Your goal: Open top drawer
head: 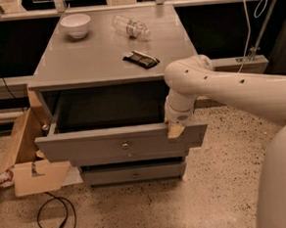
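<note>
At the front's right end on the wide grey top drawer (101,146) sits the claw (175,130), grip impossible to tell; drawer well open, seemingly little left.

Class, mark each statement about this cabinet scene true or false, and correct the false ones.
1. The top drawer is pulled out. True.
2. The end effector is on the drawer's knob. False: it is at the front's upper edge, right of the knob.
3. The bottle stands upright. False: it lies on its side.
4. A white bowl sits on the cabinet top. True.
</note>
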`<state>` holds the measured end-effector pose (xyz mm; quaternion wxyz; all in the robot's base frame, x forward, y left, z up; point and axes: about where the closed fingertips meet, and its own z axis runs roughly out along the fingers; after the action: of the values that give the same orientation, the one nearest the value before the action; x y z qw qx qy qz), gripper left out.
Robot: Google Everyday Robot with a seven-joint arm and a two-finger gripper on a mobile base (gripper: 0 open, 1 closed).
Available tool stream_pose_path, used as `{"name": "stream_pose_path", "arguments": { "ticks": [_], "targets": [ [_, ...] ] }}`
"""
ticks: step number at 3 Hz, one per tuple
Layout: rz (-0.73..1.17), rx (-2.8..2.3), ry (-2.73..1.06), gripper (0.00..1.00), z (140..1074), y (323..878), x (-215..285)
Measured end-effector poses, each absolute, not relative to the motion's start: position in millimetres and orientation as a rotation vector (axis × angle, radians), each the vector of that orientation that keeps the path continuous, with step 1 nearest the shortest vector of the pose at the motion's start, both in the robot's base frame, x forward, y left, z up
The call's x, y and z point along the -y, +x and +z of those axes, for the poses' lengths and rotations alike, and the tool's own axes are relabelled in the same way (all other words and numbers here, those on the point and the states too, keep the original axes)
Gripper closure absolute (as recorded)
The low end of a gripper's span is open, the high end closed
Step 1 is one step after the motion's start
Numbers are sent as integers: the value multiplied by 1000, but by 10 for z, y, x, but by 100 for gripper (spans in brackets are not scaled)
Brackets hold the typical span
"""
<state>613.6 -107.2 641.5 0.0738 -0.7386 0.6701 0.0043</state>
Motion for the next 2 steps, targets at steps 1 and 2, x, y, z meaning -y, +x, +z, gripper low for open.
{"name": "stream_pose_path", "arguments": {
  "ticks": [1, 2],
  "targets": [
    [43, -2026, -2223, 28, 6365, 6126, 1106],
    [87, -2059, -2245, 5, 6294, 6006, 1153]
  ]
}}
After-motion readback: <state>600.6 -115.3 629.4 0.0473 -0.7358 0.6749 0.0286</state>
